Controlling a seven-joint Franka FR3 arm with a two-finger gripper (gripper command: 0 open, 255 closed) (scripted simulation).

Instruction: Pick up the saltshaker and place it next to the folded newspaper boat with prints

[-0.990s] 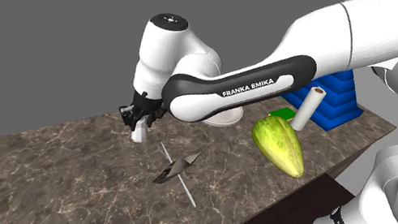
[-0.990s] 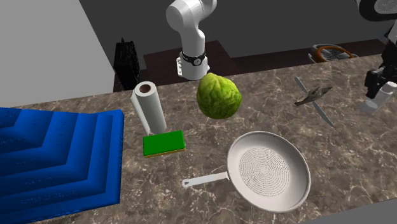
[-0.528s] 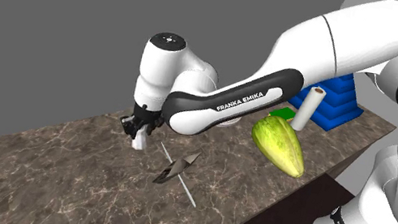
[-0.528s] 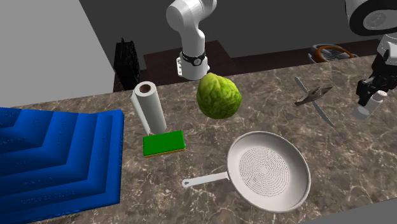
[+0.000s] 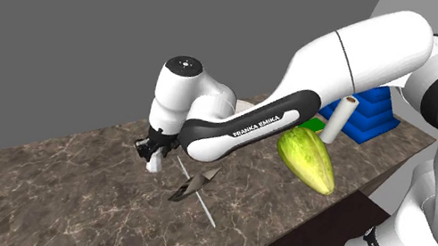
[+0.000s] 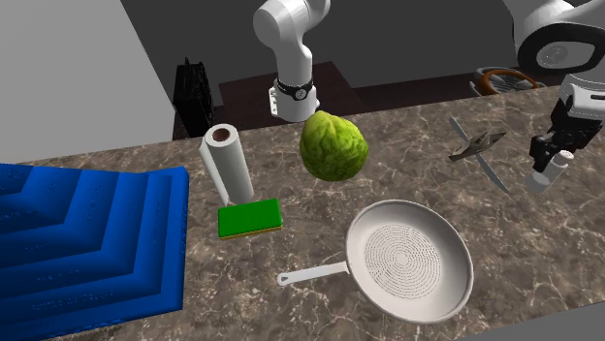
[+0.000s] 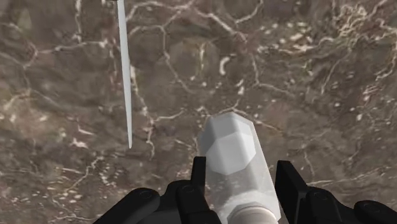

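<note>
1. Shoulder view: shows the gripper [image 5: 153,147] clamped on the saltshaker [image 5: 153,164], held clear of the counter [image 5: 34,192]. Places both lower and closer to the paper boat [image 5: 196,184] than a second ago, now just beside its near tip. Suggests the carry is almost over, with mainly the lowering left.
2. Second exterior view: puts the gripper [image 6: 546,155] and saltshaker [image 6: 544,178] further toward this view's left and lower down than before, near the paper boat [image 6: 477,145] but apart from it. Leaves the pan [image 6: 412,262], green fruit [image 6: 334,145] and paper roll [image 6: 226,163] where they were.
3. Wrist view: confirms both fingers [image 7: 199,172] pressed against the saltshaker [image 7: 232,149], its faceted end pointing at bare counter [image 7: 318,76]. Shows a thin white strip [image 7: 125,76] off to one side of the shaker, probably part of the boat. Points to a free spot underneath for setting down. Calls for a slow descent, so as to land upright without nudging the boat.
</note>
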